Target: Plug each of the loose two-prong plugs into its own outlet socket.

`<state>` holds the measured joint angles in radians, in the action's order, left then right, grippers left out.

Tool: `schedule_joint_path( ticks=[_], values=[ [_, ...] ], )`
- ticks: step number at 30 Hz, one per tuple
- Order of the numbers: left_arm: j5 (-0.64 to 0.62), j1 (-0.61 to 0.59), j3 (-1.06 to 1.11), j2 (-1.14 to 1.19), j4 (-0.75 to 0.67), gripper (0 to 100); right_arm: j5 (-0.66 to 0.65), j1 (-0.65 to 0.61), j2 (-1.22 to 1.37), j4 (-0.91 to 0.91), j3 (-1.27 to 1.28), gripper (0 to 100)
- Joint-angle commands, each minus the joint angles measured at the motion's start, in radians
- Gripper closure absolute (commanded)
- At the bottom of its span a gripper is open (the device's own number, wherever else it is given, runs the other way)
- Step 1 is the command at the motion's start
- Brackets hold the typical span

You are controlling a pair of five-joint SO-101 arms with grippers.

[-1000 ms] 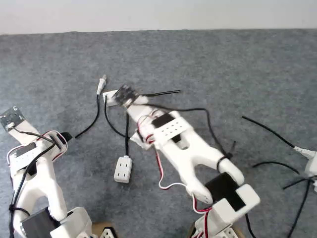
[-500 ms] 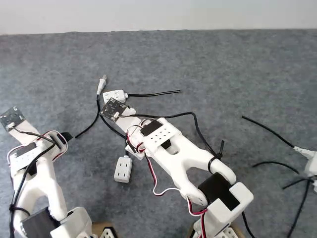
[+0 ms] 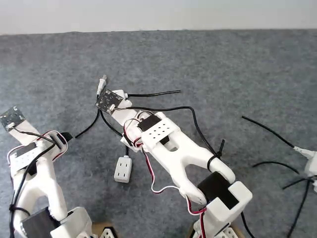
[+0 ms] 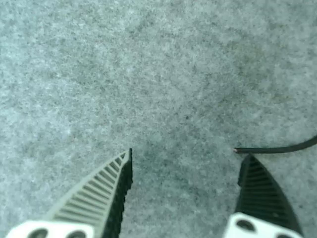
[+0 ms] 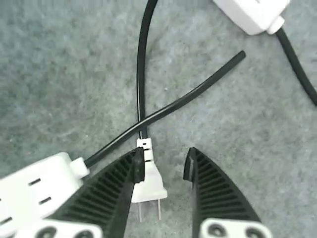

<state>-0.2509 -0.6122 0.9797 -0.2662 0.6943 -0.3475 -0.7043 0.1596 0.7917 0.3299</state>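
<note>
- The white two-prong plug [image 5: 148,182] lies flat on the grey carpet [image 5: 59,74]. Its black cord [image 5: 142,74] runs off from the end opposite the prongs. In the high view the plug [image 3: 102,82] is hidden under the right gripper.
- The right gripper [image 5: 163,161] stands apart astride the plug. One fingertip is at the plug's body, touching or just beside it, and the other is clear of it. Nothing is clamped.
- A white outlet block [image 5: 34,184] lies just beside the plug, slots up, and its cable [image 5: 188,91] crosses the plug's cord.
- A second outlet block [image 5: 250,15] lies well apart, farther from the arm bases in the high view [image 3: 122,168].
- A second ago the right arm [image 3: 171,141] held its wrist over the second outlet block. Half a second ago it had drawn back, and now it sits nearer the plug. The plug and both blocks have not shifted, and the left arm [image 3: 34,168] is unchanged.
- The left gripper [image 4: 188,157] is also apart, over bare carpet, with a cut cable end [image 4: 238,149] just beside one fingertip.
- The right wrist view gives the prongs and the finger gap, which the wrist hides from above.
- The high view adds a white fitting [image 3: 307,153] on black cables at the right edge, too small to tell plug from socket.
</note>
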Motion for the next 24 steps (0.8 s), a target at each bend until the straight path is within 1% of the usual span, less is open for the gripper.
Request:
schedule_joint_path(
  ticks=[1, 5, 11, 16, 24],
  values=[
    [-0.009, -0.002, -0.044, 0.000, -0.011, 68, -0.049, 0.008, 0.025, 0.015, -0.054, 85.7],
    [-0.009, -0.002, -0.044, 0.000, -0.011, 68, -0.098, 0.002, 0.085, 0.015, -0.058, 85.7],
    [-0.009, -0.002, -0.044, 0.000, -0.011, 68, -0.104, -0.007, 0.114, 0.097, -0.132, 85.8],
    [-0.009, -0.002, -0.044, 0.000, -0.011, 68, -0.104, -0.012, 0.128, 0.056, -0.133, 85.8],
    [-0.009, -0.002, -0.044, 0.000, -0.011, 68, -0.100, -0.022, 0.154, 0.056, -0.181, 85.8]
  ],
)
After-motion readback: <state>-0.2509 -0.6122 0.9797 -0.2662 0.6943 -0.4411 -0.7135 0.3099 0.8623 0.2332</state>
